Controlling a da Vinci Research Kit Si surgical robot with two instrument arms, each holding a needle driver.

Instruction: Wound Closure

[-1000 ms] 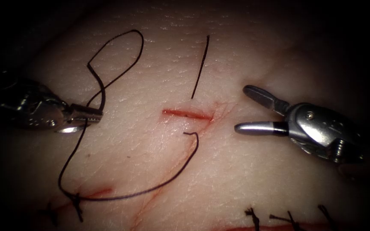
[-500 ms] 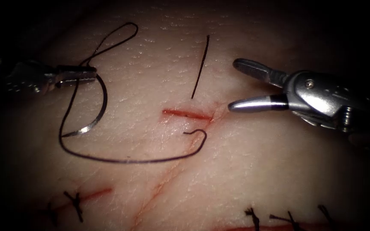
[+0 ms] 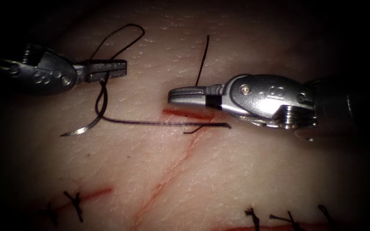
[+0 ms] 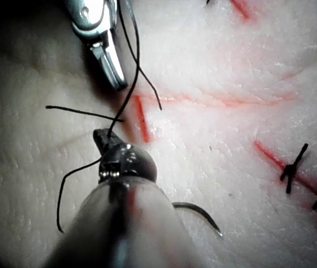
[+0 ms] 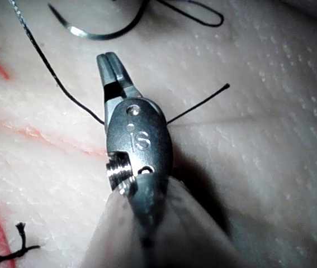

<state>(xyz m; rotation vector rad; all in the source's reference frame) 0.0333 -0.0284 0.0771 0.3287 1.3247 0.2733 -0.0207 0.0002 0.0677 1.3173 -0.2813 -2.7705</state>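
Your left tool [image 3: 108,70] has its jaws clenched on the thread [image 3: 150,122], well to the left of the cut [image 3: 188,114]. The needle [image 3: 91,122] hangs free below those jaws, out of the tissue [image 3: 236,179], its curve lying against the surface left of the cut with neither tool touching it. From the left jaws one strand loops up toward the tissue's far edge, and another runs down and then straight across to the cut, crossing just beneath its lower lip.

Your right tool [image 3: 185,95] lies just above the cut with its jaws closed together and pointing left; in the right wrist view [image 5: 112,70] nothing sits between them. A short free tail of thread [image 3: 202,62] rises from the tissue just behind those jaws.

Bare tissue lies open below the cut, crossed by a thin streak of red fluid [image 3: 172,169]. Tied stitches sit along the near edge: two at the near left [image 3: 76,203], several at the near right [image 3: 287,218].

The right tool's body carries stamped marks that look like "iS" in the right wrist view [image 5: 141,139].
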